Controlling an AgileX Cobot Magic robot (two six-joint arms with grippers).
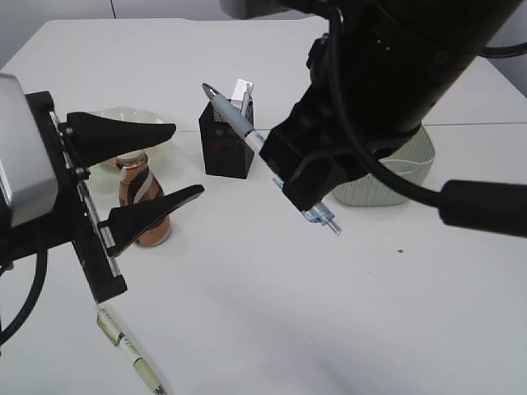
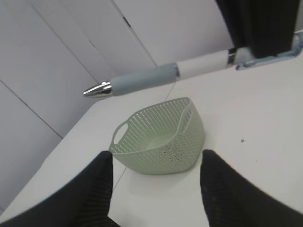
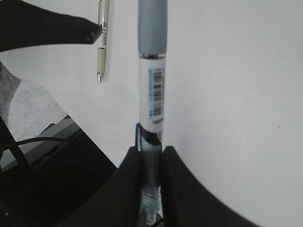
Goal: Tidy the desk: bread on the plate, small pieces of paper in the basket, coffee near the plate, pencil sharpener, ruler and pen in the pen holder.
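a grey-gripped pen [image 2: 156, 78] hangs above a pale green mesh basket [image 2: 161, 142] on the table [image 2: 255, 156].

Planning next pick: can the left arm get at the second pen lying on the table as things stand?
Probably yes. The left gripper is open and empty, and the pen on the table lies just below it with nothing on or around it.

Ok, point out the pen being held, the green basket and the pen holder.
pen [image 3: 152, 71]: right wrist view, white barrel below the grey grip.
green basket [image 2: 161, 142]: left wrist view, mesh side wall.
pen holder [image 1: 226, 148]: exterior view, black front face.
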